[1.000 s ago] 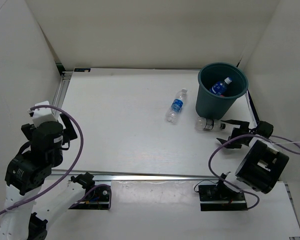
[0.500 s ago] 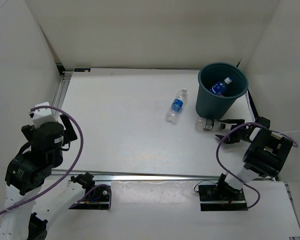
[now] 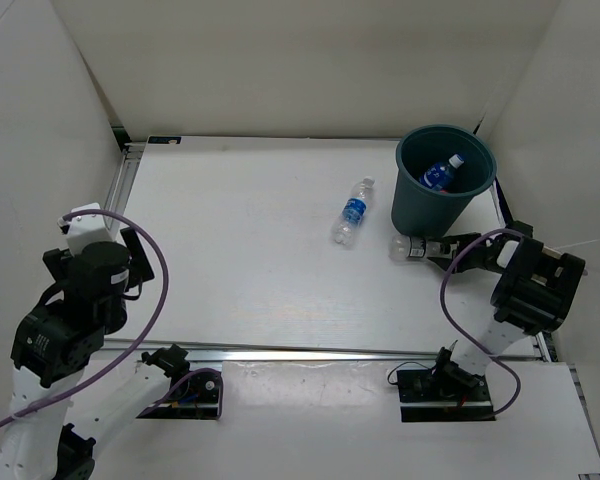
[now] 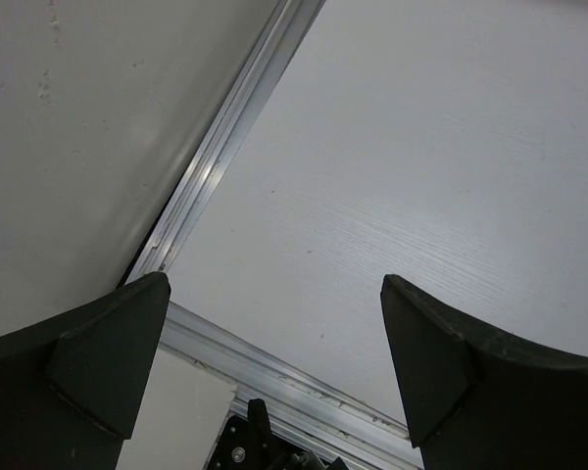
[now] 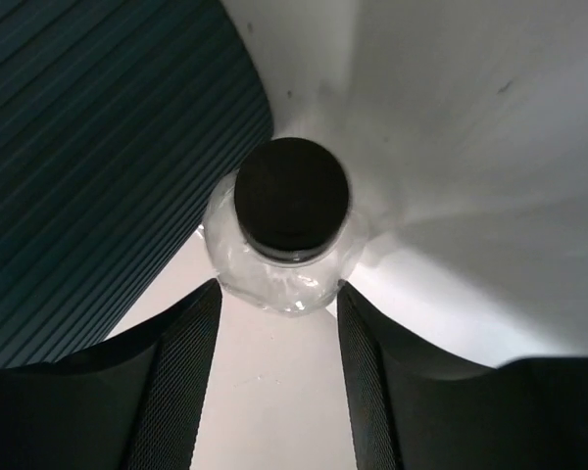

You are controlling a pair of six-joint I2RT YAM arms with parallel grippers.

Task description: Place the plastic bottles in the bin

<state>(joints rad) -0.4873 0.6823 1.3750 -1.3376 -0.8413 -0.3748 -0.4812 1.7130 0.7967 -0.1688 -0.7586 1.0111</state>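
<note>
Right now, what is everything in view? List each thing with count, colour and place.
bin: one, dark teal, upright at the table's far right.
bottles: three, clear. The first bottle, blue label, is inside the bin. The second bottle, blue label, lies mid-table left of the bin. The third bottle, dark-looking cap, lies beside the bin's base.
table: one, white.
walls: white, around the table.
cables: two, purple, one looped on each arm.
left gripper: open, over bare table at the left edge.
right gripper: open, fingers either side of the third bottle's cap end.
</note>
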